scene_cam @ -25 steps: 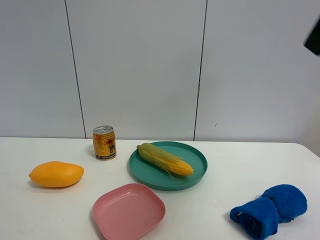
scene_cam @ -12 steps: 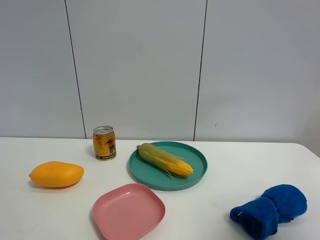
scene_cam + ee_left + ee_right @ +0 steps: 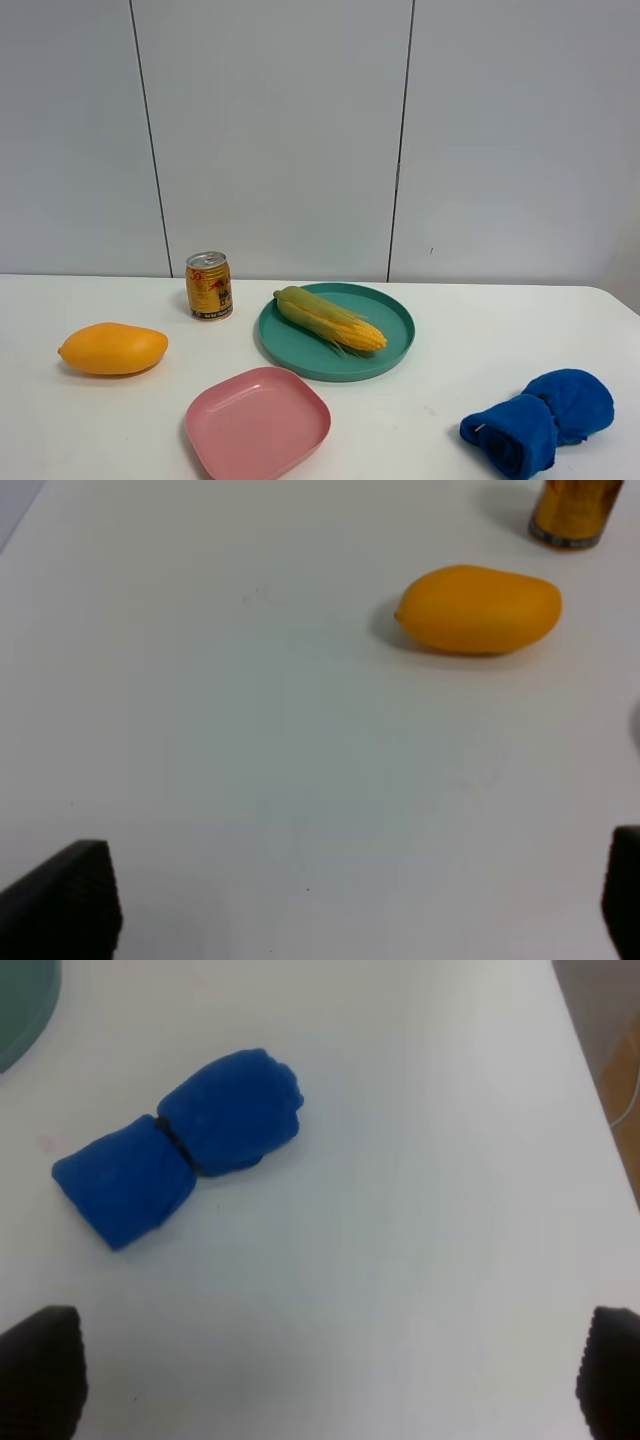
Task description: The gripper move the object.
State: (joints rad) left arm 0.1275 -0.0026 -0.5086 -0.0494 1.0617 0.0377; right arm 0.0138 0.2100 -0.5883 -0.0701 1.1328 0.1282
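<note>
The corn cob (image 3: 330, 318) lies on a teal round plate (image 3: 395, 350) at mid table, its green husk end to the back left and its yellow kernel end to the front right. Neither arm shows in the exterior high view. In the left wrist view the left gripper (image 3: 340, 910) is open and empty above bare table, with only its dark fingertips (image 3: 60, 905) showing. In the right wrist view the right gripper (image 3: 325, 1375) is open and empty, fingertips (image 3: 40, 1370) wide apart. The corn is out of both wrist views.
An orange mango (image 3: 112, 348) lies at the left and also shows in the left wrist view (image 3: 480, 608). A gold can (image 3: 209, 285) stands behind it. A pink square plate (image 3: 258, 422) sits at the front. A rolled blue towel (image 3: 540, 420) lies at the front right, under the right wrist camera (image 3: 185, 1155).
A dark piece of the arm at the top right edge of the exterior view one second ago has left the frame. Objects on the table have not moved.
</note>
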